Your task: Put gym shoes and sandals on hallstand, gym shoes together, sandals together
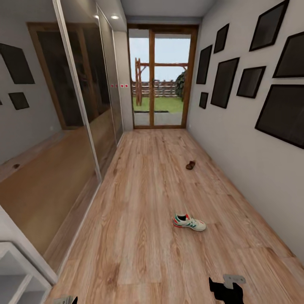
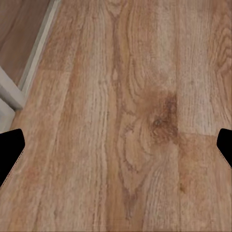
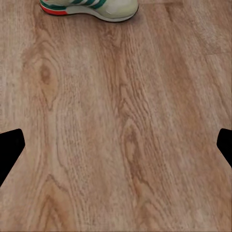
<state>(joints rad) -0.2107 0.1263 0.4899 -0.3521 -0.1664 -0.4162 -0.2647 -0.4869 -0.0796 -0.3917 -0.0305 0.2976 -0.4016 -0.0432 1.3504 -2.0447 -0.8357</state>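
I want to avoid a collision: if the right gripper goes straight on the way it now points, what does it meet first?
Probably the bare corridor floor: the open right gripper points down at it. The gym shoe lies further ahead.

Corridor floor (image 1: 139, 198) wide open down the middle, bare planks all the way to the glass door (image 1: 162, 78) at the far end. Obstacles on it: one gym shoe (image 1: 189, 222) lying right of centre, free room all round it; one sandal (image 1: 190, 165) farther on, near the right wall (image 1: 253, 156), well apart from the shoe. Left side bounded by mirrored wardrobe doors (image 1: 80, 105); pale-grey hallstand (image 1: 17, 270) corner juts in at near left. Right gripper (image 3: 116, 147) over bare floor, fingers spread, shoe ahead of it. Left gripper (image 2: 116, 150) likewise spread over bare planks, a white edge near one side.
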